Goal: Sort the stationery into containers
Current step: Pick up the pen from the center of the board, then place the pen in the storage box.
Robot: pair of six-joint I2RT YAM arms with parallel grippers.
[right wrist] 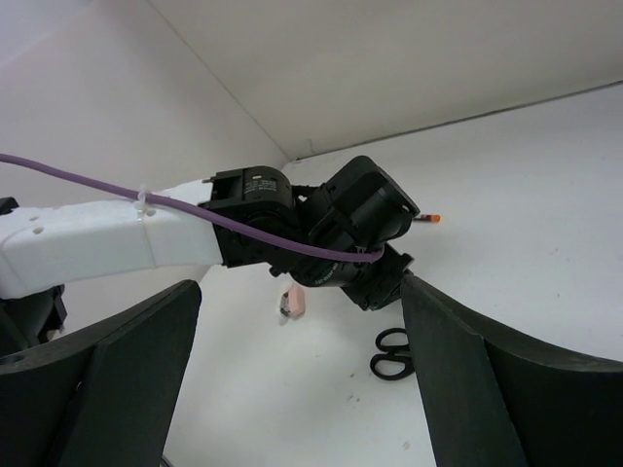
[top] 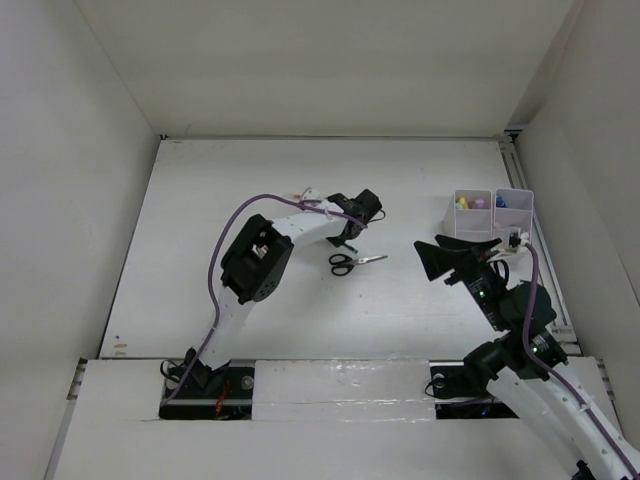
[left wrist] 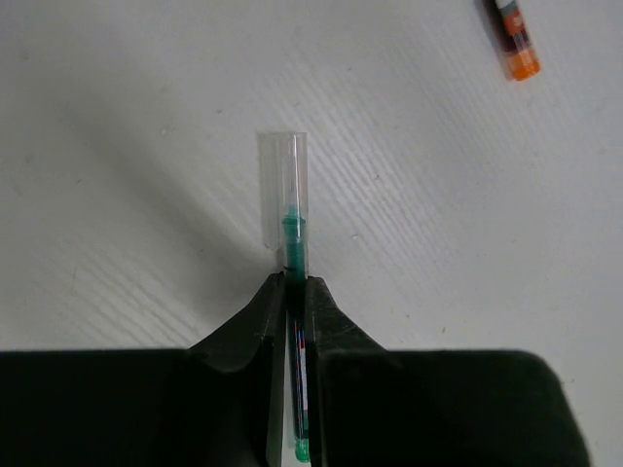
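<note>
Part of the sorting looks done: the joined white plastic open-topped bins point(top: 470, 226) at the right rear of the table already hold a yellow marker stick point(top: 462, 203), a pink one point(top: 479, 203) and a blue-capped bottle point(top: 501, 201).

The left gripper point(left wrist: 292, 284) is clamped on a thin green-tipped pen with a clear cap point(left wrist: 291, 219), low over the table and well apart from the bins; this pen is the piece in hand.

Unsorted on the table are the black-handled scissors point(top: 355, 262) just beside that gripper, a dark pen with an orange end point(left wrist: 516, 39) and a small pink eraser point(right wrist: 292, 304).

The right gripper point(top: 426, 260) is spread wide and empty, near the bins; by my count at least four items remain, so the job is perhaps half finished.
</note>
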